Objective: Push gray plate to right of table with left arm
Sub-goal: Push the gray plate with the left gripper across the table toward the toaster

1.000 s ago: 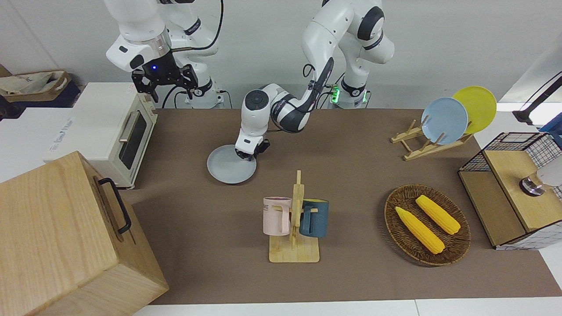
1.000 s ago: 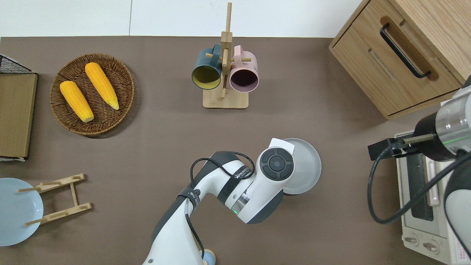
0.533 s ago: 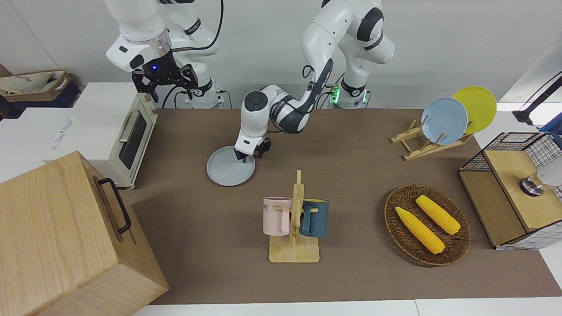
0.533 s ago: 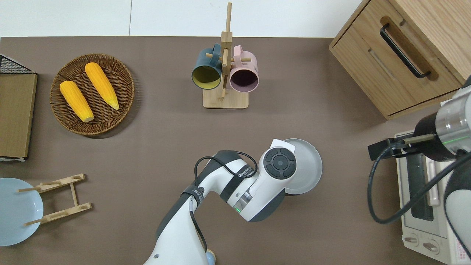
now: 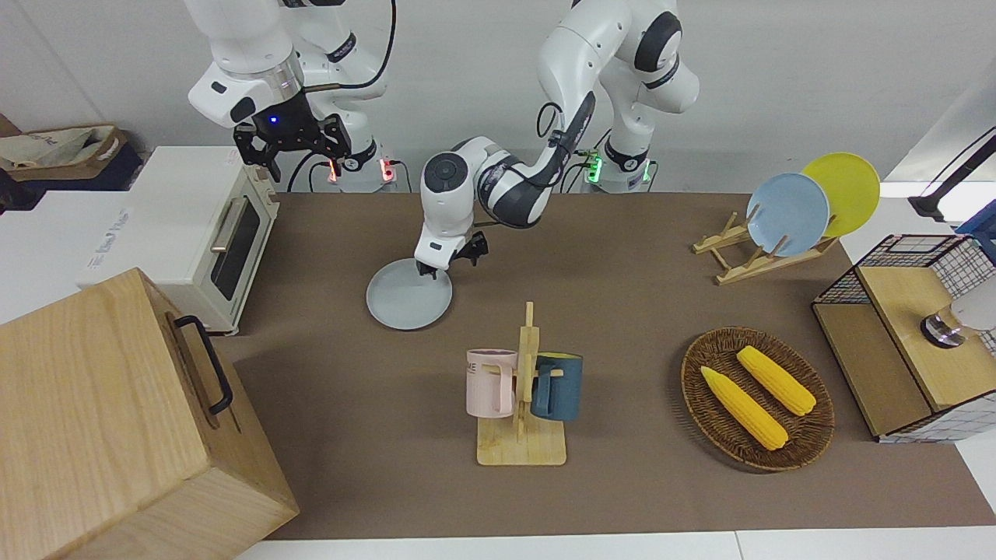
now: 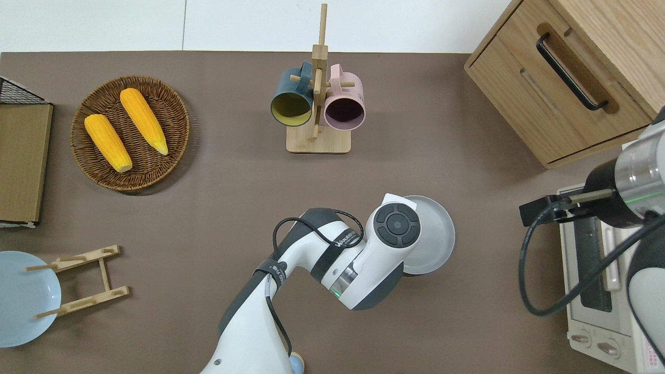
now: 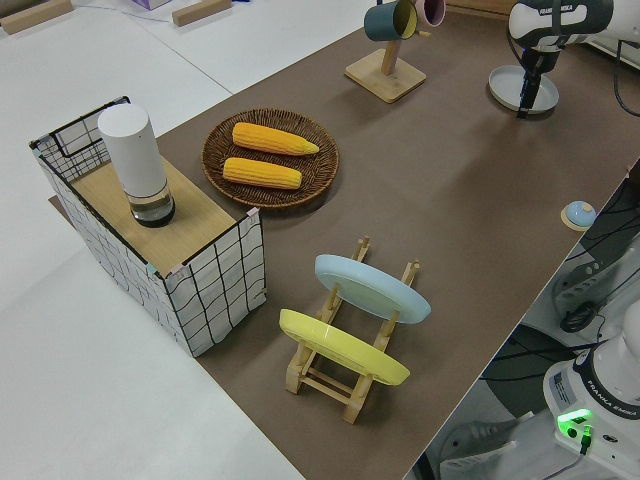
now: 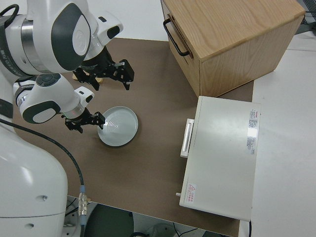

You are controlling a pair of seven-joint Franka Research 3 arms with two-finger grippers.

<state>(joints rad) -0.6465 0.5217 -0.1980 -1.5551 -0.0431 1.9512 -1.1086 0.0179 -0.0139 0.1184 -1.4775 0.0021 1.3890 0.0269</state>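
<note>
The gray plate [image 5: 408, 299] lies flat on the brown table [image 5: 638, 257], between the mug rack and the robots, toward the right arm's end; it also shows in the overhead view [image 6: 434, 234]. My left gripper [image 5: 447, 264] hangs open and empty just above the plate's rim, on the side toward the left arm's end. In the right side view the left gripper [image 8: 85, 123] is next to the plate [image 8: 118, 127], fingers spread. In the overhead view the wrist hides the gripper. My right gripper [image 5: 292, 148] is open, and the right arm is parked.
A white toaster oven [image 5: 194, 233] and a wooden drawer box [image 5: 117, 420] stand at the right arm's end. A mug rack [image 5: 523, 389] stands mid-table. A corn basket [image 5: 756, 398], a plate rack [image 5: 766, 233] and a wire basket [image 5: 918, 334] are at the left arm's end.
My left gripper has lifted off the gray plate and now hangs above its rim. The plate has barely shifted. The right arm has not moved.
</note>
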